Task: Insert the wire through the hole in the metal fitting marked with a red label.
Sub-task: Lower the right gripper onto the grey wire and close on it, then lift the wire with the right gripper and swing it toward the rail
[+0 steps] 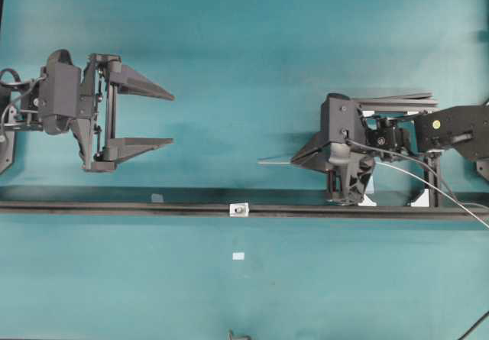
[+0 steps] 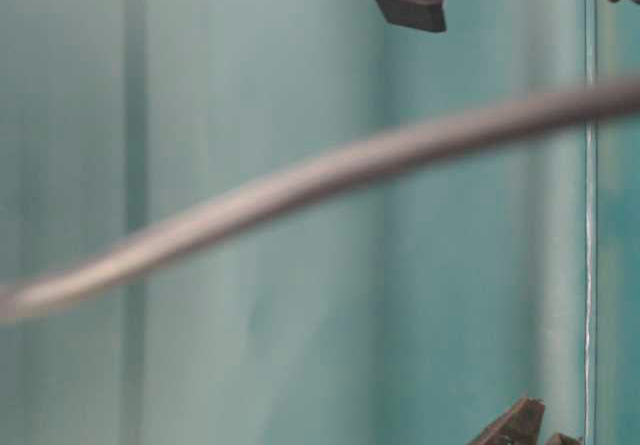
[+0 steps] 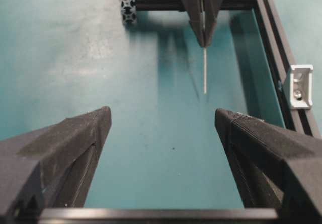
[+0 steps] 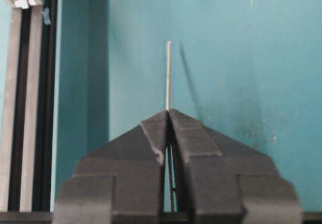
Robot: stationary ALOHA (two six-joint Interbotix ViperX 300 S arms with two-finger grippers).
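Pale grey-white and very thin, the wire (image 4: 168,75) sticks straight out ahead of the right claw (image 4: 168,114) in the right wrist view, its tip well clear of the fingertips. Both fingers of that claw are pressed together on the wire, which also runs back between them toward the wrist. Seen from overhead, the free end (image 1: 275,161) points left from the right claw (image 1: 296,159), level over the teal table (image 1: 244,34), and a longer stretch of the same wire trails out behind the arm to the right, curving gently down toward the picture's edge.

Metal fitting (image 1: 239,210): small, silvery, roughly square, seated on the black rail (image 1: 114,208) that runs across the table. It lies below and to the left of the wire tip in the overhead view, apart from it. Dark centre hole is small but visible there. In the left wrist view the fitting (image 3: 300,85) shows as a pale bracket on the rail at the right edge.

Left claw (image 1: 170,118) stands wide open, holding nothing, well apart from the wire, fingers pointing right toward it. From the left wrist view the wire tip (image 3: 205,73) hangs beyond the spread fingers (image 3: 83,133).

Table-level view is blurred; a grey strand crosses it, not identifiable
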